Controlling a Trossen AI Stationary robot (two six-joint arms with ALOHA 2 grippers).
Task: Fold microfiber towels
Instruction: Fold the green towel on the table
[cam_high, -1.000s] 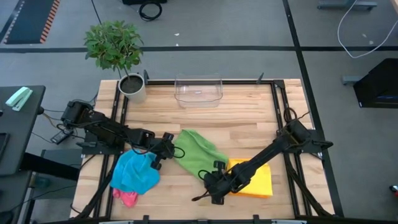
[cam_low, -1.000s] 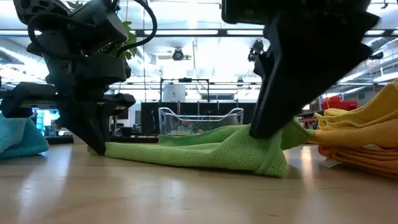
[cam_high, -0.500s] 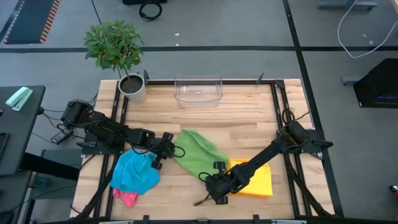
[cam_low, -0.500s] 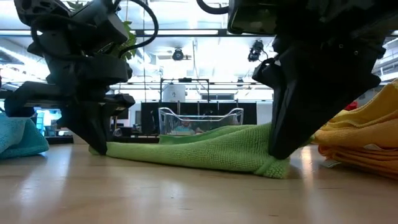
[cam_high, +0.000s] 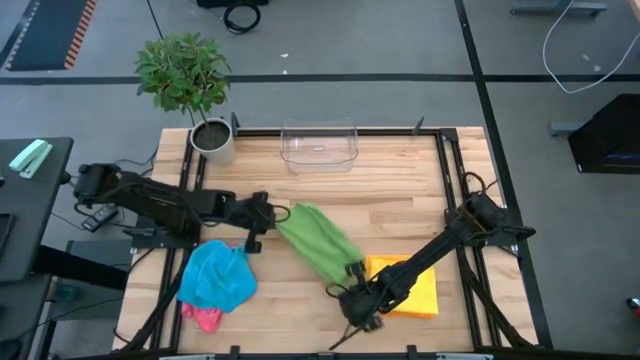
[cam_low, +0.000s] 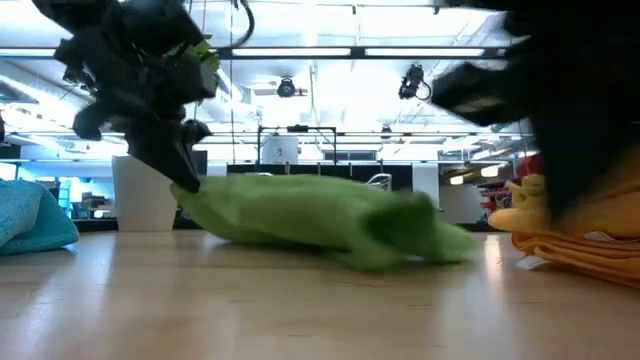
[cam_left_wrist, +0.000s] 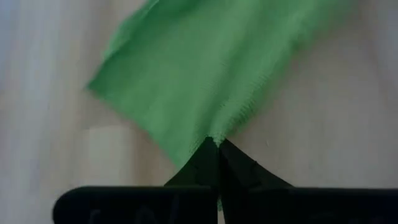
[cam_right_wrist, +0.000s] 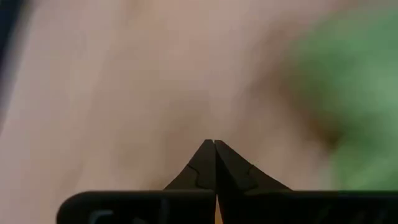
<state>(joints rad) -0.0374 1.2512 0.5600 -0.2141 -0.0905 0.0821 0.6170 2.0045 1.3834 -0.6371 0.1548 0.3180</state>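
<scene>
Folding of green microfiber towel (cam_high: 318, 243) in progress, mid-surface.

Nearest the front edge: right gripper (cam_high: 358, 312), fingers pressed together with nothing between them in the right wrist view, just beside the folded yellow microfiber towel stack (cam_high: 410, 290). Bare wood under it, green blur off to one side. It sits off the near corner of the green towel; cannot tell from the high view if it touches the cloth.

Front left: crumpled blue microfiber towel (cam_high: 215, 276) on top of a pink microfiber towel (cam_high: 205, 318), waiting.

Middle: left gripper (cam_left_wrist: 214, 144) pinches a corner of the green towel. Low view shows that end lifted off the wooden surface (cam_high: 400, 200), the rest trailing down and resting on it.

Handling: soft, light and limp, no stiffness, so it will sag and drag from one pinch point. Pile likely grips the wood a bit. Best hold is at the corners or along an edge, two points to keep the edge straight.

Room: open wood behind and right of the green towel. Yellow stack close on the right, blue towel close on the left.

Far: clear plastic bin (cam_high: 319, 146) at the back edge, potted plant (cam_high: 200, 95) at the back left corner, both well apart from the work.
</scene>
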